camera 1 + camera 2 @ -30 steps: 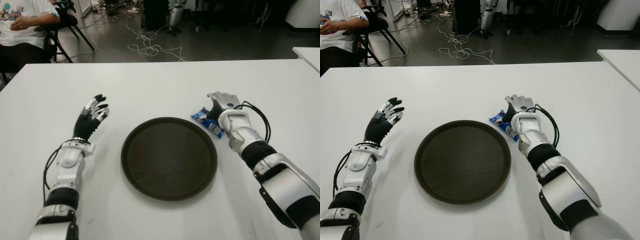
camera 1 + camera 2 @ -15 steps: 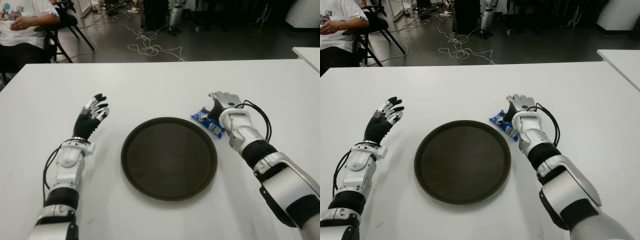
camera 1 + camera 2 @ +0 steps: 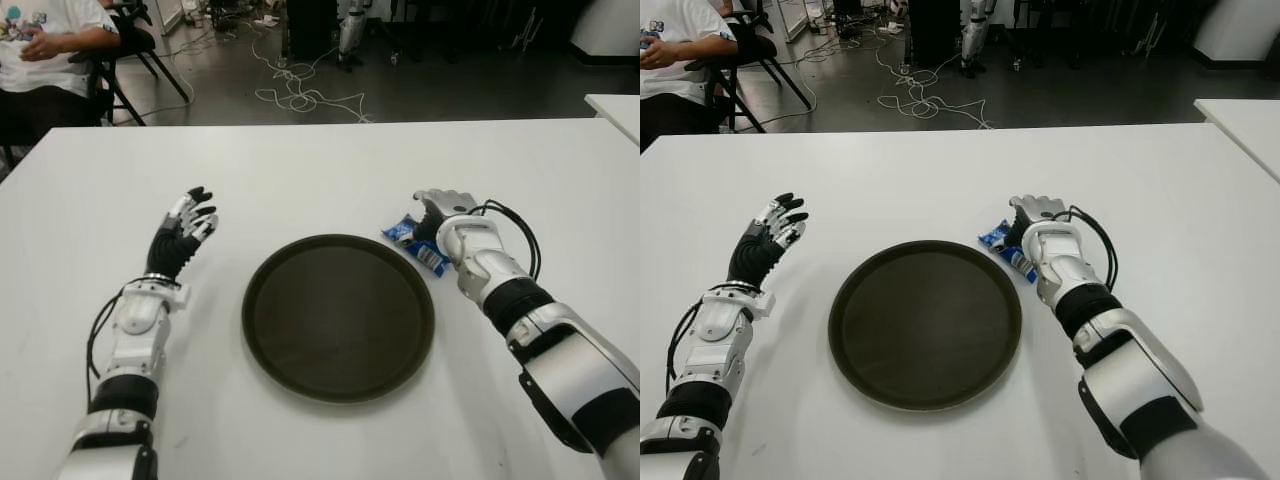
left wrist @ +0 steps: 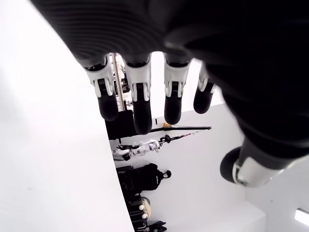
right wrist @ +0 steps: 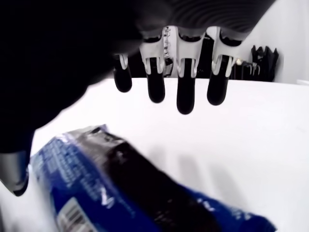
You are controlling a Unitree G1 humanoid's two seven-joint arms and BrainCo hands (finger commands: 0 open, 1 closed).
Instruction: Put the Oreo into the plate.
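A blue Oreo packet [image 3: 407, 232] lies flat on the white table [image 3: 320, 170], just off the far right rim of the round dark plate [image 3: 339, 318]. My right hand [image 3: 444, 203] hovers over the packet's right end, palm down. In the right wrist view its fingers [image 5: 186, 95] stretch out straight above the packet [image 5: 111, 186], not closed around it. My left hand [image 3: 186, 222] shows to the left of the plate, fingers spread with nothing in them.
A person in a white shirt [image 3: 45, 30] sits on a chair beyond the table's far left corner. Cables [image 3: 300, 95] trail over the floor behind the table. Another white table's corner [image 3: 615, 105] shows at the right edge.
My right hand has shifted only slightly over the packet. The packet, the plate and my left hand stay where they were.
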